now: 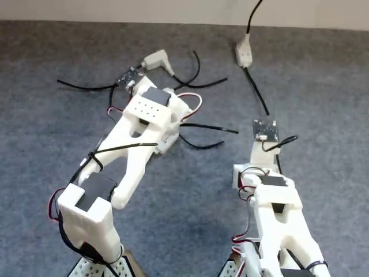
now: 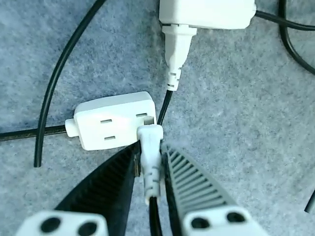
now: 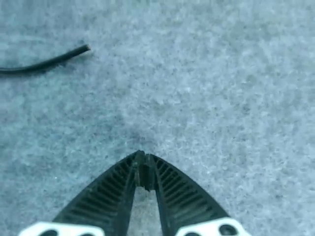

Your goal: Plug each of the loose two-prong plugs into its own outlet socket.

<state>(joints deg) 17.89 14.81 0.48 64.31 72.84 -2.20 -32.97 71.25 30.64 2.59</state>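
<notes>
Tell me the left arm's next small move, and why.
Probably ease the plug sideways until it lies over the socket's open slots. The left gripper is shut on the plug, and the plug's head sits against the socket's corner, beside the slots rather than over them; its prongs are hidden.

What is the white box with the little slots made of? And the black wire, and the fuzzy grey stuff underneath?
The white box looks like hard, smooth plastic: slight shine, moulded rounded edges. The black wire seems coated in rubber or soft plastic, since it curves. The grey surface looks like felt or short carpet, matte and fuzzy.
</notes>
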